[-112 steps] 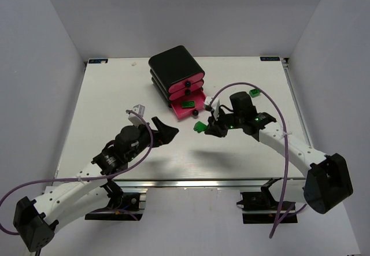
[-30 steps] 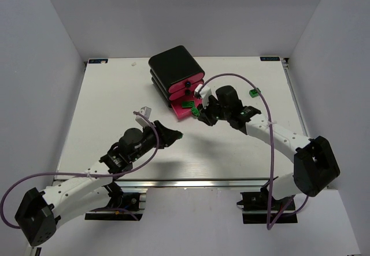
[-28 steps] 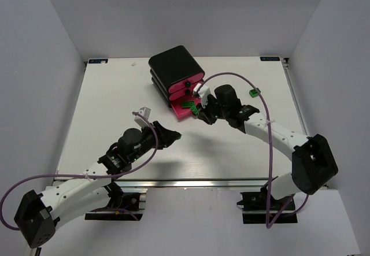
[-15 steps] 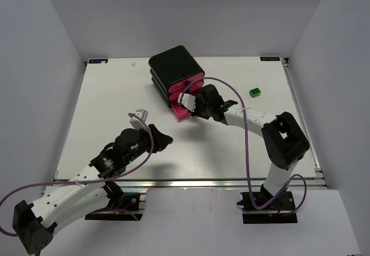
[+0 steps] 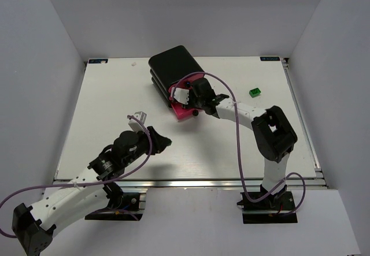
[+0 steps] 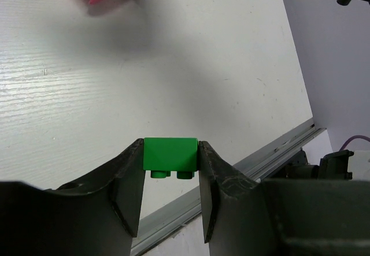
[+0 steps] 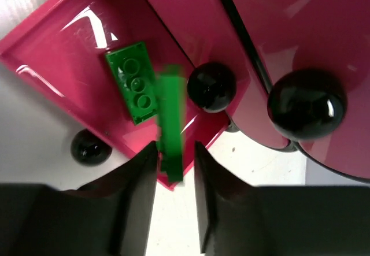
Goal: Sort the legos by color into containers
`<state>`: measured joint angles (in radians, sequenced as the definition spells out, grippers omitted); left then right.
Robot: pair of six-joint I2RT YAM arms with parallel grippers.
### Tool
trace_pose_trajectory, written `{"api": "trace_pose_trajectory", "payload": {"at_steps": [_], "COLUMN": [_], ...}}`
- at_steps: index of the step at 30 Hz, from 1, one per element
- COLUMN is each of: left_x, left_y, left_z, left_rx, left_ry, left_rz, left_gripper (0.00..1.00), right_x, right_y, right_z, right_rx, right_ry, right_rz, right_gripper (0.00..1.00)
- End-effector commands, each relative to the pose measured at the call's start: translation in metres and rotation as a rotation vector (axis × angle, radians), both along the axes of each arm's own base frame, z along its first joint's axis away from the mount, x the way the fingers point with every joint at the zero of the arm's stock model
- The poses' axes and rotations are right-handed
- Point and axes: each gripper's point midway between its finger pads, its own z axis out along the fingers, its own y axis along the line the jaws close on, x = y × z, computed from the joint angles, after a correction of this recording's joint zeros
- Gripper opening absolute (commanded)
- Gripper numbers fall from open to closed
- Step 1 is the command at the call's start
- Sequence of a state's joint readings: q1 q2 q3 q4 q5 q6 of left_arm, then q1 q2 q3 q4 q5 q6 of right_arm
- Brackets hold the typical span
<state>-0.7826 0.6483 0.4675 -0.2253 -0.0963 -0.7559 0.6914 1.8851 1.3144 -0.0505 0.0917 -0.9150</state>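
The black cabinet (image 5: 173, 64) holds three pink drawers, and the bottom drawer (image 7: 69, 65) is pulled out. A flat green lego (image 7: 132, 82) lies in it. My right gripper (image 7: 173, 158) hangs open over the drawer's front corner (image 5: 186, 112). A second green lego (image 7: 170, 123), blurred, drops between its fingers, clear of the right finger. My left gripper (image 6: 170, 163) is shut on a small green lego (image 6: 170, 154), above the table near the front (image 5: 162, 143). Another green lego (image 5: 254, 92) lies on the table to the right.
Black round knobs (image 7: 211, 86) (image 7: 306, 103) sit on the two shut drawers, and the open drawer's knob (image 7: 89, 146) is at its front. The table's front rail (image 6: 272, 152) runs just below my left gripper. White walls enclose the table on three sides.
My right gripper has moved left, over the open drawer, and opened, letting its green lego go. My left arm has drawn back slightly, now gripping its lego.
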Motion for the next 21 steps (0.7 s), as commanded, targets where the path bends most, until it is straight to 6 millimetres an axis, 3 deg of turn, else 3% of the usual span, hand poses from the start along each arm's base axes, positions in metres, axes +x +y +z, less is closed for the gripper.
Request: {"api": "trace_pose_trajectory", "payload": {"at_steps": [1,2,3,5,9,10,11,12,13,14,15,16,18,19,21], "left_x": [0.005,0.006,0.007,0.011,0.019,0.023,0.026,0.028,0.034,0.040,0.044,0.050,0.065,0.071,0.092], "left_y": [-0.006,-0.008,-0.011,-0.015,-0.025,-0.029,-0.031,-0.033,-0.038,-0.043,-0.046,-0.050,-0.059,-0.062,-0.070], "left_z": [0.001,0.001,-0.002,0.001,0.003,0.005,0.006,0.005,0.013,0.011,0.012,0.014,0.012,0.013,0.013], "left_rx": [-0.012,-0.012,-0.007,-0.019,-0.027,-0.025,-0.018,-0.007,-0.025,-0.008,-0.005,-0.004,0.038,0.055,0.110], "left_ry": [-0.014,-0.013,-0.007,-0.017,-0.029,-0.033,-0.041,-0.038,-0.069,-0.069,-0.075,-0.086,-0.097,-0.102,-0.117], "left_rz": [-0.010,-0.011,-0.019,-0.022,-0.033,-0.034,-0.038,-0.038,-0.039,-0.044,-0.041,-0.039,-0.031,-0.026,-0.003], "left_gripper": [0.00,0.00,0.00,0.00,0.01,0.01,0.01,0.01,0.02,0.02,0.02,0.03,0.03,0.03,0.04], "right_x": [0.014,0.014,0.014,0.015,0.011,0.007,0.004,-0.002,-0.003,-0.007,-0.014,-0.016,-0.031,-0.047,-0.075], "right_y": [0.007,0.007,0.006,0.004,-0.002,-0.003,-0.009,-0.010,-0.019,-0.024,-0.029,-0.048,-0.061,-0.067,-0.070], "right_z": [0.004,0.002,0.002,0.002,0.011,0.028,0.032,0.042,0.071,0.081,0.085,0.115,0.117,0.133,0.142], "right_rx": [-0.022,-0.024,-0.019,-0.013,0.019,0.053,0.076,0.142,0.215,0.261,0.349,0.438,0.536,0.649,0.731], "right_ry": [-0.037,-0.030,-0.029,-0.026,-0.012,-0.022,-0.007,0.017,-0.006,0.001,0.031,0.002,0.060,0.121,0.219], "right_rz": [-0.006,-0.009,-0.011,-0.026,-0.053,-0.059,-0.077,-0.117,-0.148,-0.176,-0.244,-0.299,-0.360,-0.388,-0.325], "right_gripper": [0.41,0.44,0.53,0.58,0.57,0.56,0.54,0.48,0.40,0.29,0.08,0.00,0.00,0.00,0.00]}}
